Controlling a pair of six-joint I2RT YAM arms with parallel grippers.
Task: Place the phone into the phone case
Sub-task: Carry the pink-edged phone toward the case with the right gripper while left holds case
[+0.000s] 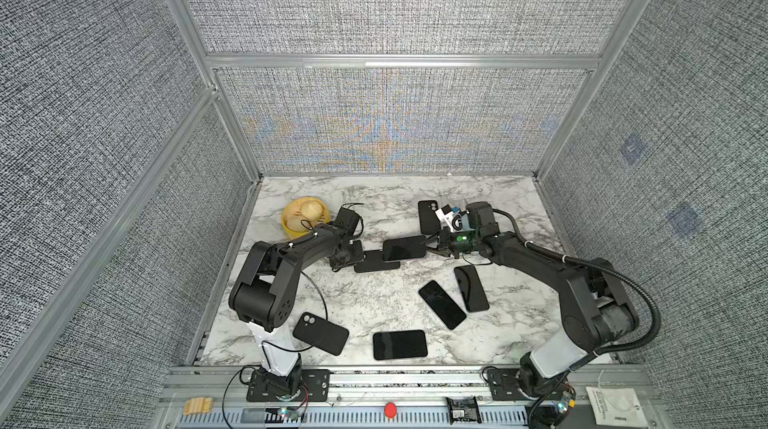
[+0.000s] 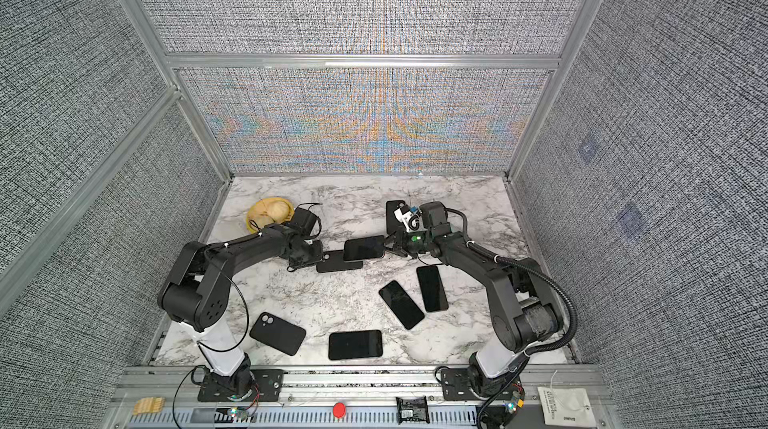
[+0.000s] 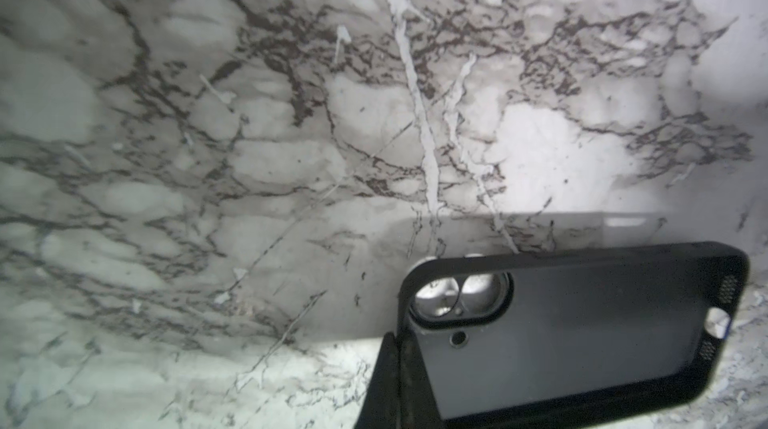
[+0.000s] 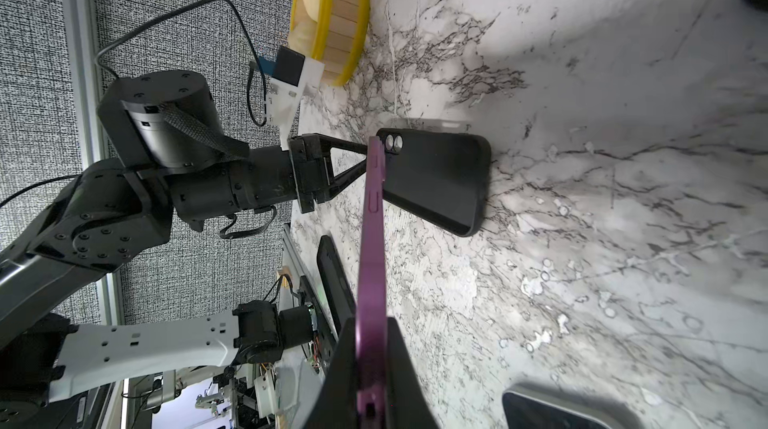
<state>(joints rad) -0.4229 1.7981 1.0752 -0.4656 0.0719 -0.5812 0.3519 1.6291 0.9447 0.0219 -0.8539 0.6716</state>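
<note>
Your two arms stretch low toward the middle, elbows out, wrists facing each other, with the left gripper (image 1: 360, 255) clamped tight on the phone case (image 1: 374, 266) and the right gripper (image 1: 430, 245) pinched on the phone (image 1: 404, 248), their tips near but apart.

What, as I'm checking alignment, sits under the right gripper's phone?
The black phone case, pinched by the left gripper, sticks out below the phone; the phone covers part of it, so contact cannot be judged.
</note>
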